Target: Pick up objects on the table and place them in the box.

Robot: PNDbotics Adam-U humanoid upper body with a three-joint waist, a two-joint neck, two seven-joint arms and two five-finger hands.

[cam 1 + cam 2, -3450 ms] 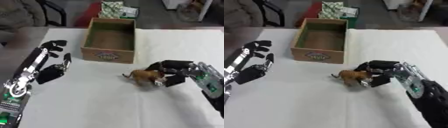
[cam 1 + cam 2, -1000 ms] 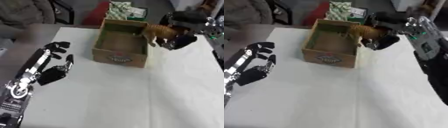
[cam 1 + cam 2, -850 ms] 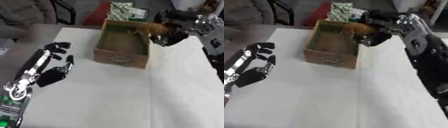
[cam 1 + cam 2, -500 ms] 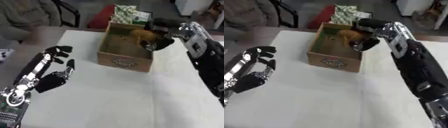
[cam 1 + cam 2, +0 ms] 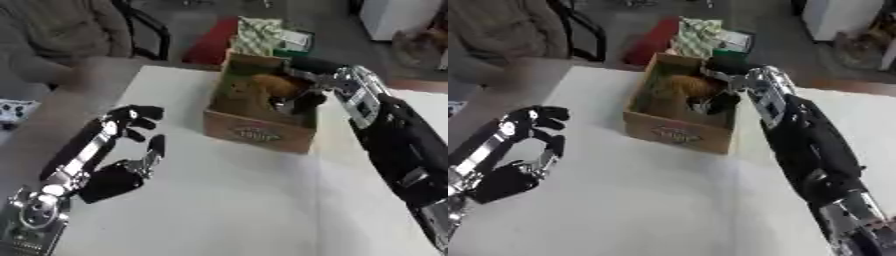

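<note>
The right hand [image 5: 306, 97] is reaching into the box [image 5: 260, 131] at 12 o'clock on the desk [image 5: 227, 210], fingers curling around the brown toy [image 5: 267, 87]. It looks light and soft; holding its middle seems best.

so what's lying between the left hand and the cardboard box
Nothing: only bare white table lies between the left hand and the brown cardboard box, in the left eye view.

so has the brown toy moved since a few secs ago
Yes. The brown toy went from the table in front of the box to inside it, under the right hand.
</note>
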